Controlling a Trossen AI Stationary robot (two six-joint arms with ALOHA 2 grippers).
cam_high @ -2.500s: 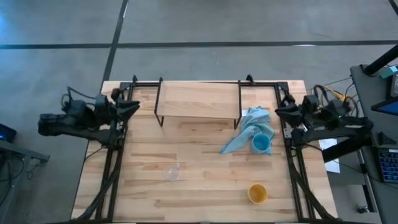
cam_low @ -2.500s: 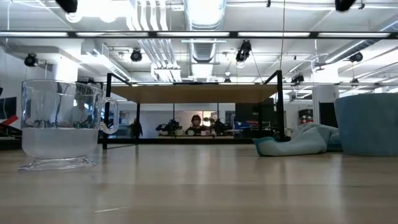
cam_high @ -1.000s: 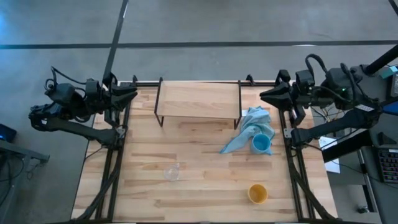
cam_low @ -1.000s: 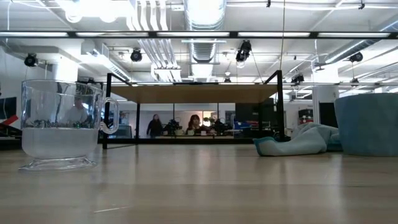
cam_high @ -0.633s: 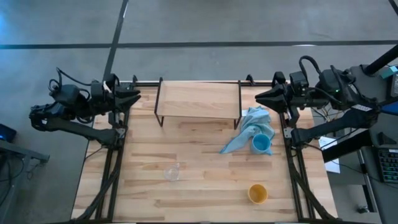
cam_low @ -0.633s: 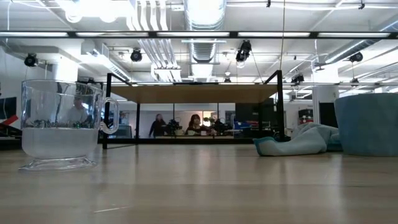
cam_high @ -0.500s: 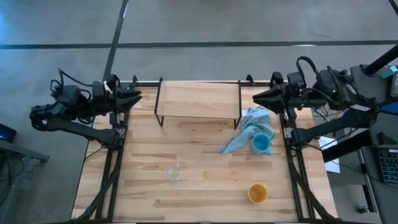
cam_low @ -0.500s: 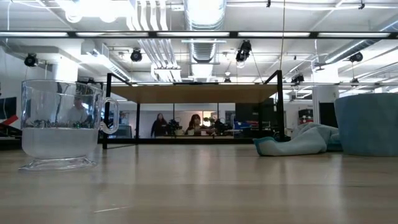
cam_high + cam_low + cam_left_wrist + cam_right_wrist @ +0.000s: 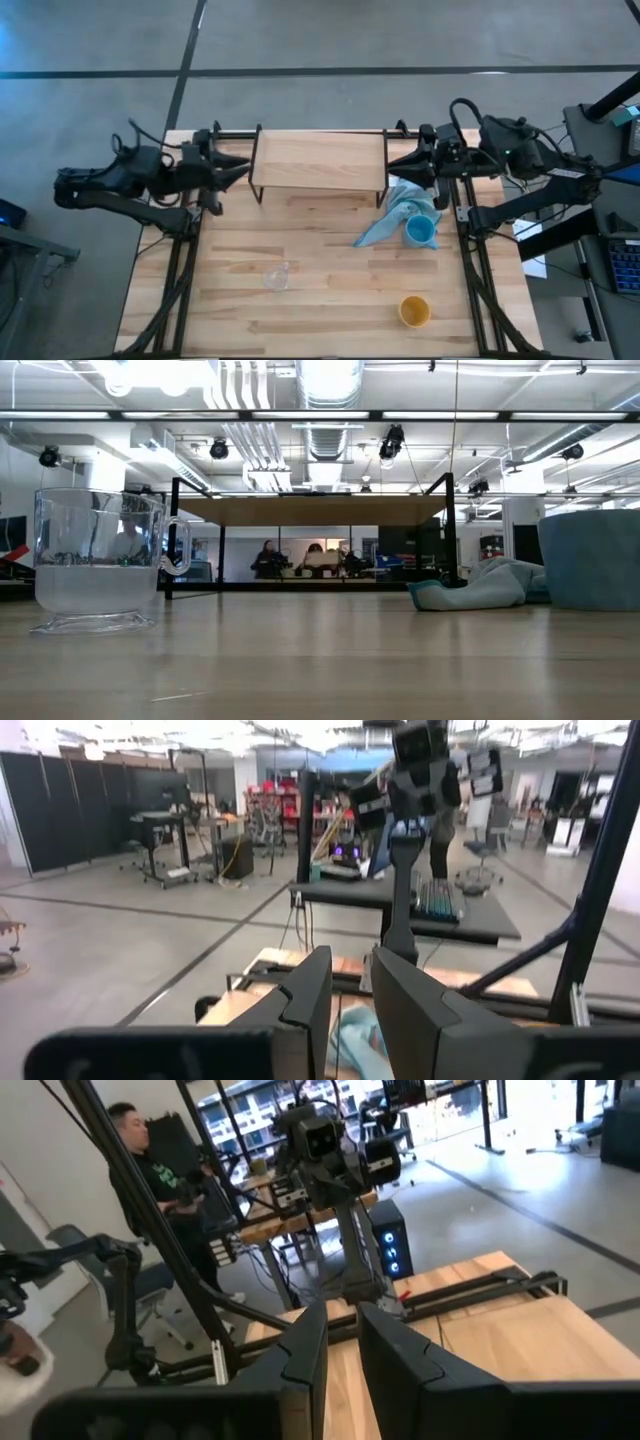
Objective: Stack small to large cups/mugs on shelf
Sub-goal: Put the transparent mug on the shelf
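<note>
The clear glass stands on its base on the near left of the table, and looms large in the low view. The light blue cup stands on the right. The yellow-orange cup stands near the near edge. The shelf stands on its black legs at the far middle. My left gripper hovers slightly open at the shelf's left end. My right gripper hovers slightly open at the shelf's right end, above the cloth.
A light blue cloth lies crumpled against the blue cup and beside the shelf's right legs. Black frame rails run along both table sides. People show in the room beyond the table.
Both arms have swung inward from the table's side edges toward the shelf: the left gripper toward the right, the right gripper toward the left. The cups, cloth and shelf have stayed put.
</note>
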